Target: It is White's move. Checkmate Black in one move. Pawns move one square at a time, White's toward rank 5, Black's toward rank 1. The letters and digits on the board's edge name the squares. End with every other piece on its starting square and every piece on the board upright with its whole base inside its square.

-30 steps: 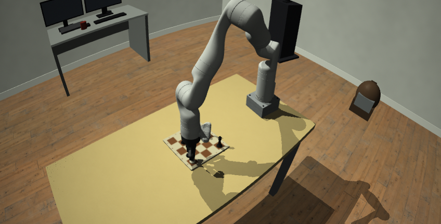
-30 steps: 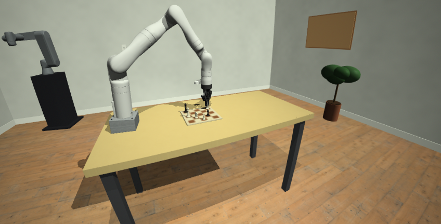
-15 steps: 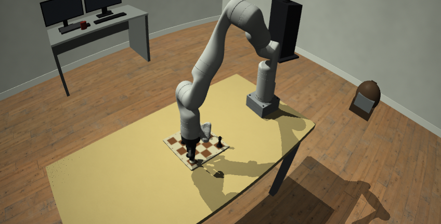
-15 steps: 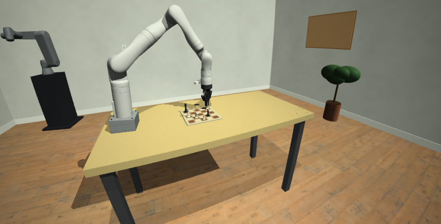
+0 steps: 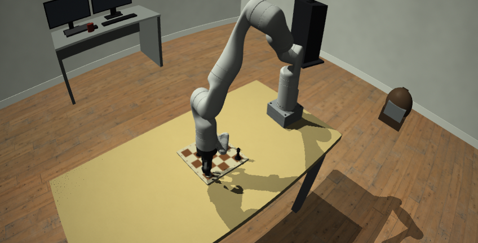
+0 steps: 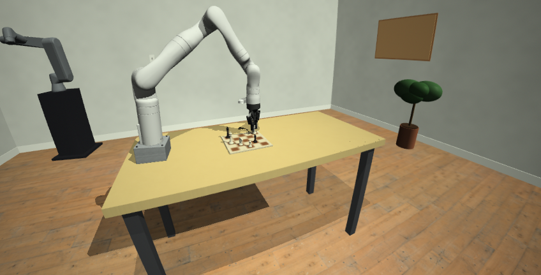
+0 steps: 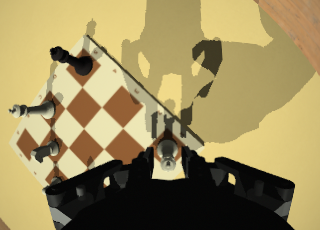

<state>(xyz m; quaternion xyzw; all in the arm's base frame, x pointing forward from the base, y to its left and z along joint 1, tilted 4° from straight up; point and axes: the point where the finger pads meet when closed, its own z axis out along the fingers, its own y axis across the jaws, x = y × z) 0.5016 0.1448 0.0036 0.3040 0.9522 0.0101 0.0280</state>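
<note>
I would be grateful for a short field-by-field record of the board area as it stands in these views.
gripper: partly open, fingers straddling a piece at the board's corner
piece between fingers: light chess piece, upright on a brown corner square
chessboard: flat on the yellow table
other pieces: black piece at another corner; three light pieces and a dark piece on the far side

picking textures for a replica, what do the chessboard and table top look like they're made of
Chessboard: looks like matte wood or printed card, flat brown and cream squares without glare. Table top: pale yellow, smooth and matte, maybe painted wood or laminate; no grain shows. Its legs look like dark metal.
</note>
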